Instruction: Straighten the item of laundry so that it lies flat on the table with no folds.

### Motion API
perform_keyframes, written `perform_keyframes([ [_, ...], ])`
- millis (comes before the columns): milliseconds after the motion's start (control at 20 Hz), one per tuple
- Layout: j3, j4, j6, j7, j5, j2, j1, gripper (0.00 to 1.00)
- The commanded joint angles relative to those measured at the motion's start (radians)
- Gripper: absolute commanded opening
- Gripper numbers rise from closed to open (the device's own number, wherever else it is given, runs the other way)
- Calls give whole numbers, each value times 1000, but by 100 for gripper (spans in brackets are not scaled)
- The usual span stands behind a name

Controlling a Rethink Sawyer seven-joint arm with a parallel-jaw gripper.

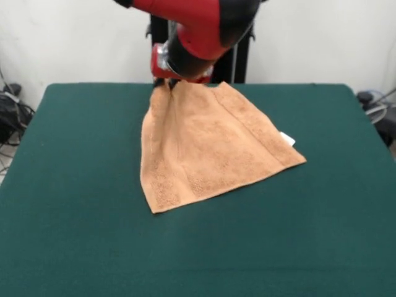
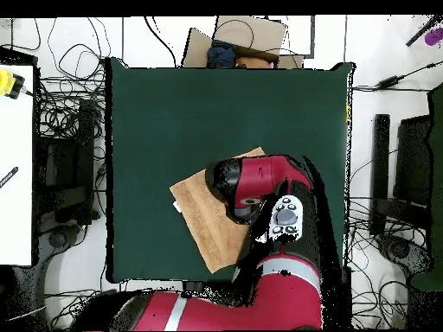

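Tan towel point(image 1: 210, 145), white tag point(image 1: 287, 138) unreadable, green table point(image 1: 93, 247)

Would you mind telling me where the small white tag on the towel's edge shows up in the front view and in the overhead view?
Front view: the white tag sticks out from the towel's right edge, just above its right corner.
Overhead view: the white tag sits on the towel's left edge, near its left corner.
Shared landmark: the red arm over the towel's end opposite the camera in the front view, covering the towel's right part overhead.
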Motion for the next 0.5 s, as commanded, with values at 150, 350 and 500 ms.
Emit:
perform_keyframes([
  [150, 31, -229, 288, 101, 54, 42, -35, 0],
  [350, 40, -227, 274, 114, 49, 40, -46, 0],
  [500, 40, -197, 255, 118, 47, 25, -51, 0],
])
